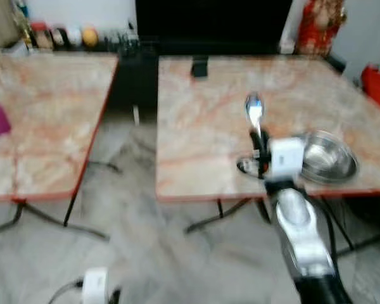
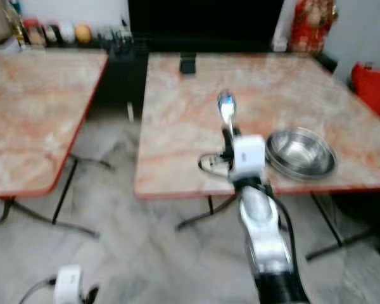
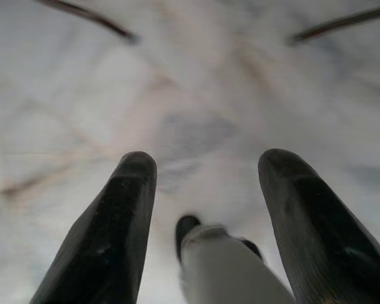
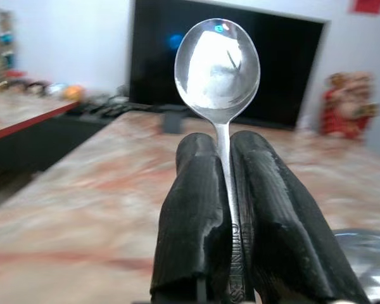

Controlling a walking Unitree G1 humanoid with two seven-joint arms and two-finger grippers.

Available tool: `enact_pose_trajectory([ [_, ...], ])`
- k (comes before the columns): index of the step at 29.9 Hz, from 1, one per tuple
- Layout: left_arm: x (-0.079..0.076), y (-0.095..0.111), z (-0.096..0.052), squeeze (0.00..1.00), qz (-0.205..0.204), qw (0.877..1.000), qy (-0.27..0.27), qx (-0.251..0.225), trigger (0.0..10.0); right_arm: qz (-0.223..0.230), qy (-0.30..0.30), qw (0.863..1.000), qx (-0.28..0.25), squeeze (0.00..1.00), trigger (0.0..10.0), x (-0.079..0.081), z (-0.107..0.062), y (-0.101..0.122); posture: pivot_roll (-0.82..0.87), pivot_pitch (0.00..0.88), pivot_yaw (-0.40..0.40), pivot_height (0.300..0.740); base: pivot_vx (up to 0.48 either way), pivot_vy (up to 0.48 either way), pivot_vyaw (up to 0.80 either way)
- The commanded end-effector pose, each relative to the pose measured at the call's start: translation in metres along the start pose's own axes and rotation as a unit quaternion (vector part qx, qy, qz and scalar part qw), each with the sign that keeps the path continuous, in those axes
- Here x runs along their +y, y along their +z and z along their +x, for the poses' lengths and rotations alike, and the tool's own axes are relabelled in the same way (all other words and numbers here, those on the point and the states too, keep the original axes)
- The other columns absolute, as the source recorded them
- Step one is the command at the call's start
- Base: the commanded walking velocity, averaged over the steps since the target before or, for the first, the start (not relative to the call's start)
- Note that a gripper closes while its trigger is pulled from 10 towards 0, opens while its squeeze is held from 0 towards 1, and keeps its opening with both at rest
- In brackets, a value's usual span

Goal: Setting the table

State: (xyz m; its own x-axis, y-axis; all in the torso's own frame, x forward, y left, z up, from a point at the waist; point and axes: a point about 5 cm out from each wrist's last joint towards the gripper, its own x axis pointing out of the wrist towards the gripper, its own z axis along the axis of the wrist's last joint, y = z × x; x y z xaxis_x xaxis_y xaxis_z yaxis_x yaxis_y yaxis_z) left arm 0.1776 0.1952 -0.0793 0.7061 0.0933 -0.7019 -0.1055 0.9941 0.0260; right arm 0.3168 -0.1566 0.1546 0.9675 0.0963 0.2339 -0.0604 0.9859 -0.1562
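Left gripper point(image 3: 202, 190): hangs low over the floor point(image 3: 196, 82), fingers spread wide, holding nothing.
Right gripper point(image 4: 225, 149): fingers closed tight on the spoon point(image 4: 218, 63), bowl end up.
Spoon place: above the marble table point(image 1: 202, 126), just beside the metal bowl point(image 1: 326, 158).

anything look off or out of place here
Nothing stands out. The right gripper holds a spoon upright over the marble table, and the steel bowl sits upright near the table's front edge. The left gripper hangs open over the floor.
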Motion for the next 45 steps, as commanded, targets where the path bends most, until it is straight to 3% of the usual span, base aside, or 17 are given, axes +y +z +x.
enact_pose_trajectory([
  [1, 0.01, -0.002, -0.001, 0.0, 0.012, 1.0, 0.009, 0.007, 10.0, 0.006, 0.005, 1.0, -0.011, 0.0, 10.0, 0.004, 0.002, 0.006, -0.1, 0.0, -0.036, 0.719, 0.0, -0.435, 0.0],
  [24, 0.01, 0.001, -0.001, 0.0, 0.014, 1.0, 0.01, -0.007, 10.0, 0.006, 0.0, 1.0, -0.008, 0.0, 10.0, 0.002, 0.003, 0.005, -0.11, 0.0, -0.033, 0.719, 0.0, -0.43, 0.0],
  [45, 0.01, 0.005, -0.001, 0.0, 0.006, 1.0, 0.012, -0.019, 10.0, 0.03, -0.028, 0.999, -0.001, 0.0, 10.0, -0.006, 0.006, 0.003, -0.1, 0.0, -0.03, 0.719, 0.0, 0.0, 0.0],
])
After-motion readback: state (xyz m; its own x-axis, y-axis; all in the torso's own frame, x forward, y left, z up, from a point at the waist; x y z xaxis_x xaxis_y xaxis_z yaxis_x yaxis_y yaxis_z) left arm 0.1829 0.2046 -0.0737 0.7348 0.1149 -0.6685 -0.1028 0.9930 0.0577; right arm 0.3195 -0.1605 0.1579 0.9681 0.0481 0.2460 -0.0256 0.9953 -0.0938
